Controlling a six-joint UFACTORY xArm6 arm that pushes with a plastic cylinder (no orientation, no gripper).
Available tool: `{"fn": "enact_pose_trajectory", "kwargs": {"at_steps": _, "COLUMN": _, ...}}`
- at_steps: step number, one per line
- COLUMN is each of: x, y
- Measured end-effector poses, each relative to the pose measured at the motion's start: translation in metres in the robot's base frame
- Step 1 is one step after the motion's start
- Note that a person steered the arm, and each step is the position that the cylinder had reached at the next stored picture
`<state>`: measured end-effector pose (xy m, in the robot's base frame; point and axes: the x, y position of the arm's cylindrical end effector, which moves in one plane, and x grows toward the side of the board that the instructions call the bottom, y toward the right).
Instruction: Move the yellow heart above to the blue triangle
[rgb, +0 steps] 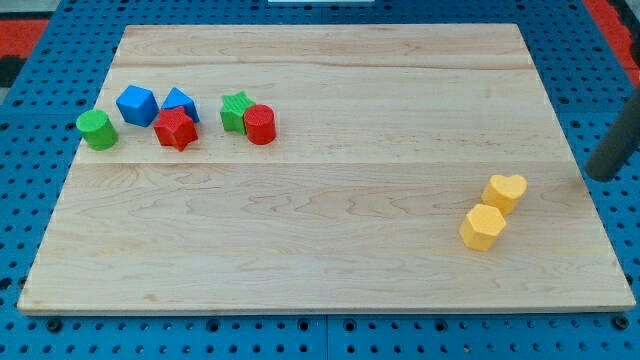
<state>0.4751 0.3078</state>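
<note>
The yellow heart (506, 190) lies near the board's right side, low in the view. A yellow hexagon (484, 227) touches it just below and to its left. The blue triangle (181, 102) sits far off at the upper left, wedged between a blue cube (137, 104) and a red star (176, 129). My tip (600, 176) is at the board's right edge, to the right of the yellow heart and a little above it, with a clear gap between them.
A green cylinder (97, 129) stands at the far left. A green star (236, 110) and a red cylinder (259, 124) touch each other right of the blue triangle. The wooden board (330, 270) lies on a blue pegboard.
</note>
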Motion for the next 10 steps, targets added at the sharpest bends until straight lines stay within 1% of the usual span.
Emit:
{"fn": "enact_pose_trajectory", "kwargs": {"at_steps": 1, "x": 0.010, "y": 0.000}}
{"fn": "enact_pose_trajectory", "kwargs": {"at_steps": 2, "x": 0.011, "y": -0.060}}
{"fn": "enact_pose_trajectory", "kwargs": {"at_steps": 3, "x": 0.044, "y": -0.100}}
{"fn": "enact_pose_trajectory", "kwargs": {"at_steps": 4, "x": 0.055, "y": -0.136}}
{"fn": "enact_pose_trajectory", "kwargs": {"at_steps": 5, "x": 0.030, "y": -0.163}}
{"fn": "enact_pose_trajectory", "kwargs": {"at_steps": 7, "x": 0.012, "y": -0.111}}
{"fn": "enact_pose_trajectory", "kwargs": {"at_steps": 8, "x": -0.011, "y": -0.111}}
{"fn": "enact_pose_trajectory", "kwargs": {"at_steps": 9, "x": -0.044, "y": -0.154}}
{"fn": "enact_pose_trajectory", "kwargs": {"at_steps": 10, "x": -0.087, "y": -0.164}}
